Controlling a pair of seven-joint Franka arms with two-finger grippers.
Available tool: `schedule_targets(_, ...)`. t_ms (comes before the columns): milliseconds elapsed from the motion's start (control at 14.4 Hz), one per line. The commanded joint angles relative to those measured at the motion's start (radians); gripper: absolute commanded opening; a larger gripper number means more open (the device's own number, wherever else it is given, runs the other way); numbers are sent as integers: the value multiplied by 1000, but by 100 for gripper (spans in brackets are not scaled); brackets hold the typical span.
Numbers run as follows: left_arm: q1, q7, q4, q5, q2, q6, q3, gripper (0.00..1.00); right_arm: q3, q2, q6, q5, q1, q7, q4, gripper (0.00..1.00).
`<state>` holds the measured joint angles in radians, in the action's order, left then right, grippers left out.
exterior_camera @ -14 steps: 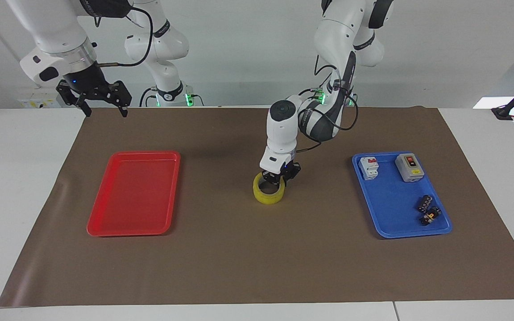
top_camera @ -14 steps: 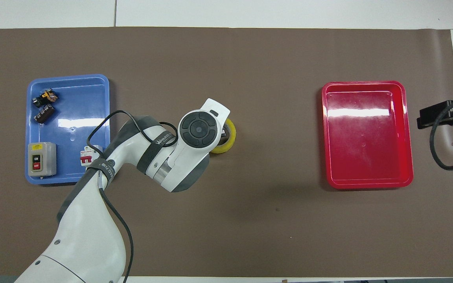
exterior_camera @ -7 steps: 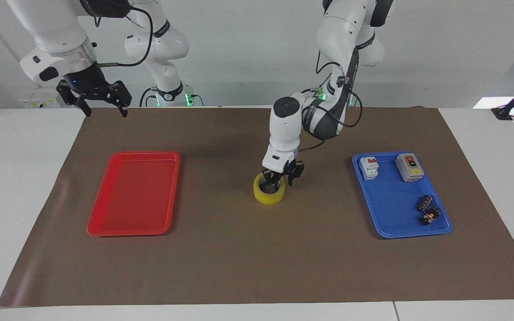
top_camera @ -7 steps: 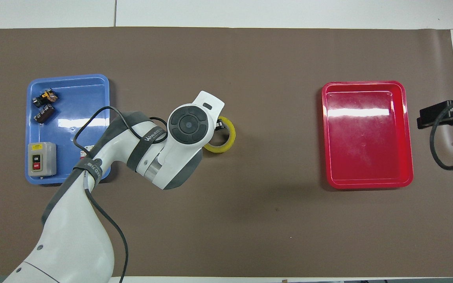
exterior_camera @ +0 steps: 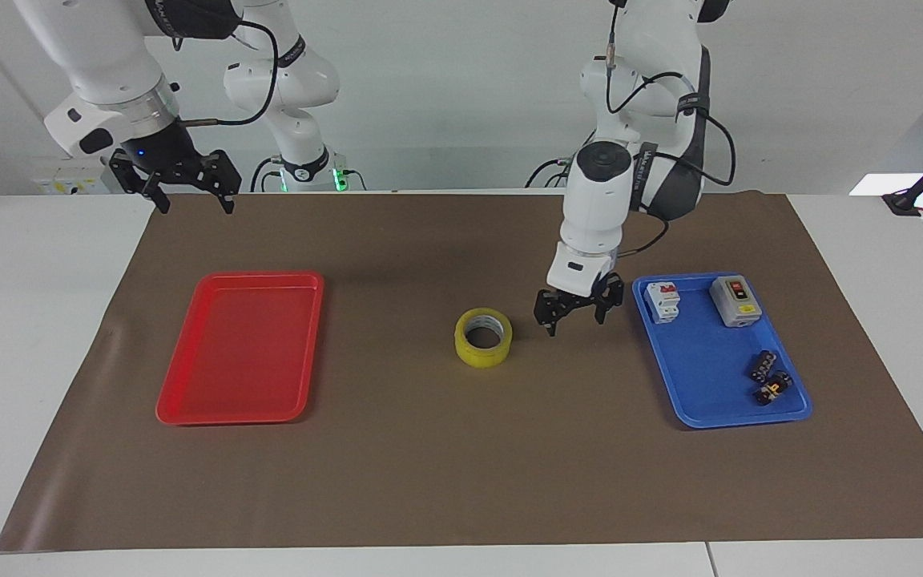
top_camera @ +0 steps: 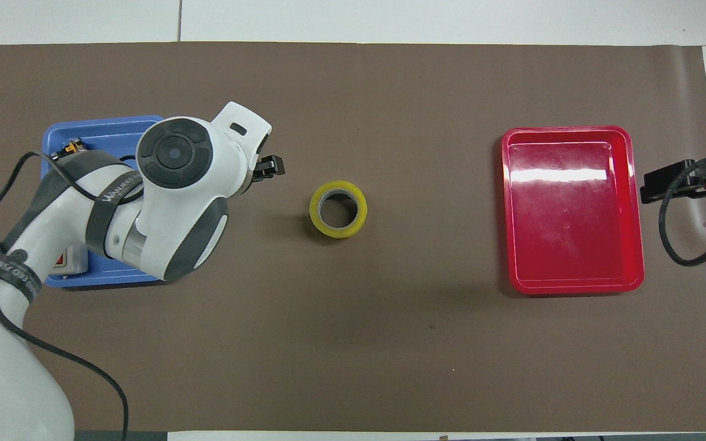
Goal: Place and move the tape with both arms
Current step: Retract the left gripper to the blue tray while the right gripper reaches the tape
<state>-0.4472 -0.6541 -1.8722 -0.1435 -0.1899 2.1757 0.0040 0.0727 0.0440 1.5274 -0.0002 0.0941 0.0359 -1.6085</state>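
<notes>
Left gripper (exterior_camera: 574, 313) has let go of the tape (exterior_camera: 483, 337) and lifted away, fingers spread and empty, now over the mat between the roll and the blue tray (exterior_camera: 710, 401). I read the placing as done: the roll lies flat mid-mat, ready for the other arm. Right gripper (exterior_camera: 186, 186) waits high, open, near the red tray (exterior_camera: 189, 401).

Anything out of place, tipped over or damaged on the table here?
Nothing stands out. The tape lies flat on the brown mat between the red tray and blue tray, free of both grippers. The small parts sit inside the blue tray.
</notes>
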Motion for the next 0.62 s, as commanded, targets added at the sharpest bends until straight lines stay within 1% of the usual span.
schedule_targets(0, 85, 126, -31, 22, 62, -45, -7, 100, -7, -5, 80, 35, 64, 16, -36, 100)
schedule_targets(139, 160, 241, -24, 103, 93, -77, -6, 100, -7, -68, 134, 40, 136, 33, -27, 100)
schedule_targets(278, 226, 361, -9, 146, 130, -141, -6, 100, -7, -154, 233, 48, 202, 61, -24, 100)
schedule_targets(416, 289, 451, 39, 173, 142, -235, -3, 100, -7, -225, 334, 49, 269, 94, -27, 100)
schedule_targets(555, 330, 491, 103, 189, 144, -315, 5, 100, -7, -260, 394, 49, 343, 180, -40, 100)
